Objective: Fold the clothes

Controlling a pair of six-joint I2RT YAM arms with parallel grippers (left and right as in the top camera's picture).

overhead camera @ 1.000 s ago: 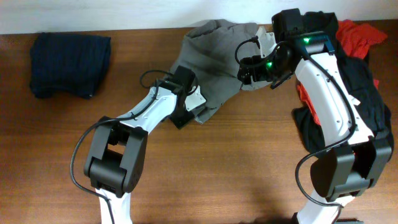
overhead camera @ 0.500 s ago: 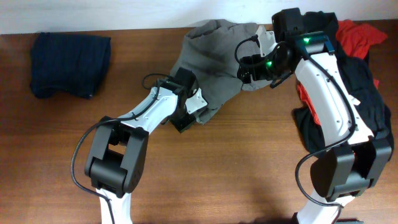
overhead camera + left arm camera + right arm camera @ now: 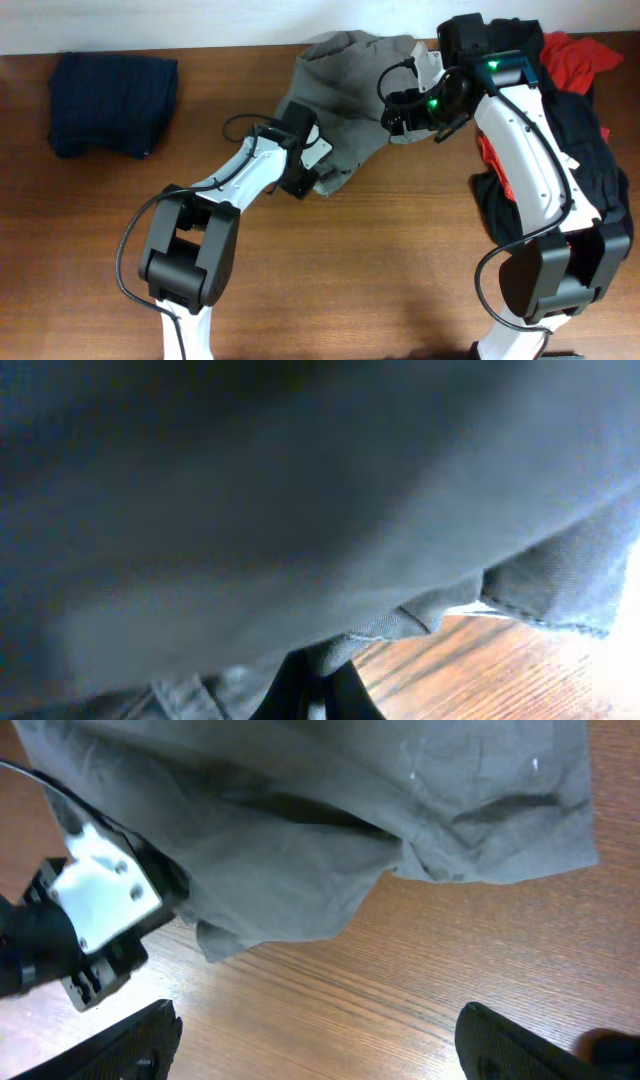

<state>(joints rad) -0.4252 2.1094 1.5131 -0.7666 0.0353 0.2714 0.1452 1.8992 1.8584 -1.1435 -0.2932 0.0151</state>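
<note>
A grey garment [image 3: 345, 95] lies crumpled at the back middle of the wooden table. My left gripper [image 3: 312, 175] is shut on its lower left hem; in the left wrist view the dark fingers [image 3: 318, 685] pinch a fold of the grey cloth [image 3: 300, 510], which fills most of the frame. My right gripper [image 3: 400, 110] hovers over the garment's right edge, open and empty. In the right wrist view its fingers [image 3: 320, 1040] spread wide above bare wood, below the grey garment [image 3: 330, 830], with the left gripper [image 3: 90, 925] at the left.
A folded dark navy garment [image 3: 112, 103] lies at the back left. A pile of black and red clothes [image 3: 575, 110] sits at the right edge, under my right arm. The table [image 3: 400, 270] is brown wood.
My left gripper has shifted slightly up and right along the hem of the grey garment, and has just closed on it. The right arm has not moved.
</note>
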